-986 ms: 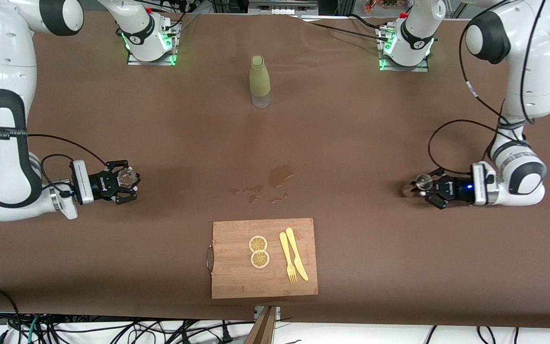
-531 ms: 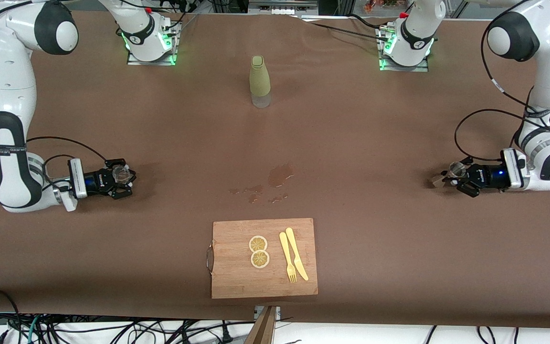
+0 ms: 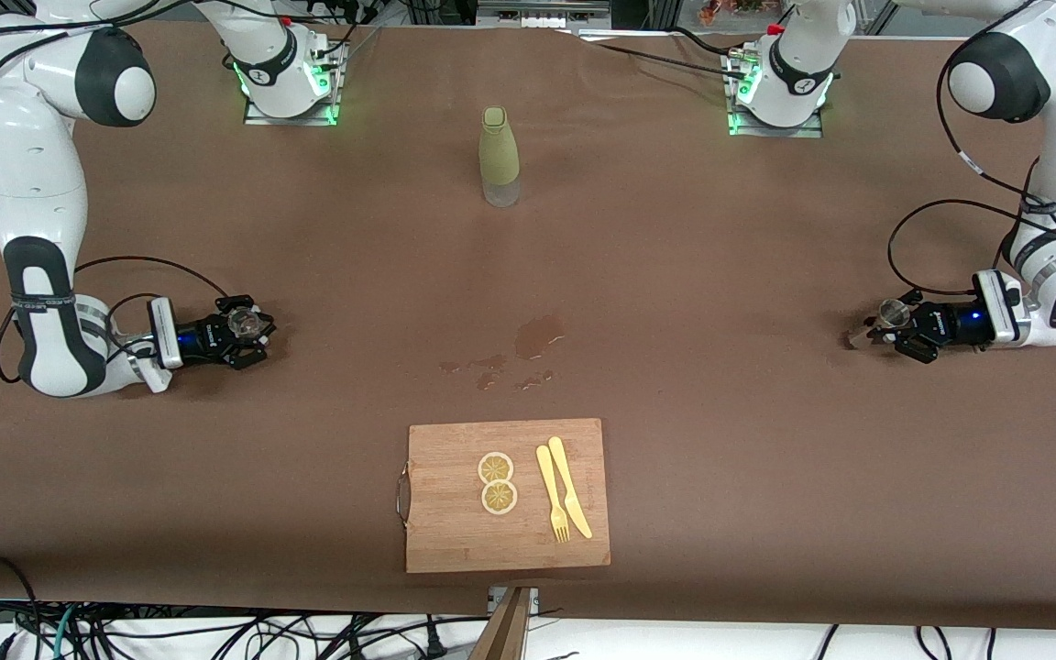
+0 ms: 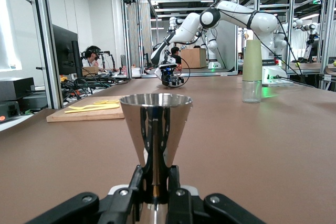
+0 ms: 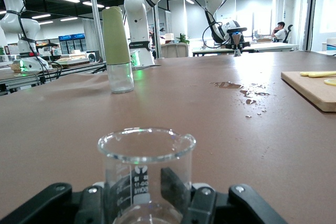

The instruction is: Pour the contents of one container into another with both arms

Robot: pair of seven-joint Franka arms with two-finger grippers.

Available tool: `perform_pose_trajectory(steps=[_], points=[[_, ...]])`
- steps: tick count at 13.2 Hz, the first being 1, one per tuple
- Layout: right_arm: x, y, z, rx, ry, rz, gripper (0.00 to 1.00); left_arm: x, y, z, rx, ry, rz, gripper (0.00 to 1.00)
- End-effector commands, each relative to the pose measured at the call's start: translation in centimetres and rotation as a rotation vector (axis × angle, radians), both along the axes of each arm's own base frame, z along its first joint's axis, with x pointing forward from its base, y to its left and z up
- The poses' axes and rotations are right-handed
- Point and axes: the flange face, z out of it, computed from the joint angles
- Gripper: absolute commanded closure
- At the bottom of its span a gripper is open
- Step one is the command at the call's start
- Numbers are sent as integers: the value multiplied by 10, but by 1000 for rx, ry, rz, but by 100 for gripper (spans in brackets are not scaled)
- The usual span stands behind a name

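Note:
My right gripper (image 3: 244, 327) is shut on the tiny clear glass (image 3: 239, 321), low at the table near the right arm's end. In the right wrist view the glass (image 5: 146, 163) stands upright with printed marks, and the fingers (image 5: 176, 187) press on its wall. My left gripper (image 3: 893, 326) is shut on the steel jigger (image 3: 885, 318), low at the table near the left arm's end. The left wrist view has the jigger (image 4: 156, 121) upright, with my left gripper (image 4: 156, 184) clamped on its narrow waist. Whether either vessel rests on the table I cannot tell.
The olive-green bottle (image 3: 499, 156) stands mid-table near the bases. Spilled liquid (image 3: 537, 335) lies in patches at the table's middle. Nearer the front camera is a wooden cutting board (image 3: 455, 532) with two lemon slices (image 3: 497, 482) and a yellow fork and knife (image 3: 563, 500).
Both grippers have sunk toward the table, each keeping its vessel. The left gripper moved with the jigger toward the left arm's end; the right gripper shifted only slightly.

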Motion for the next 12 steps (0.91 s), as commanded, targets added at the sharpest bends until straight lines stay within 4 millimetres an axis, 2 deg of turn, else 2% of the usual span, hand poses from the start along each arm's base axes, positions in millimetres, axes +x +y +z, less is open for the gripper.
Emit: perform_pose_trajectory(steps=[1, 5, 7, 9, 11, 12], points=[[4, -6, 10, 30, -18, -7, 0, -10, 8, 0, 13, -75, -35, 100], [2, -11, 11, 5, -2, 8, 0, -15, 7, -10, 8, -58, -40, 100], [2, -16, 15, -16, 30, 1, 0, -19, 4, -23, 0, -39, -41, 100], [1, -33, 28, -69, 58, 16, 0, -24, 3, -32, -6, -24, -41, 100], [4, -65, 57, -173, 124, -31, 0, -29, 1, -42, -11, -6, -42, 100], [5, -73, 73, -227, 159, -29, 0, -28, 1, -43, -6, -6, -40, 80]])
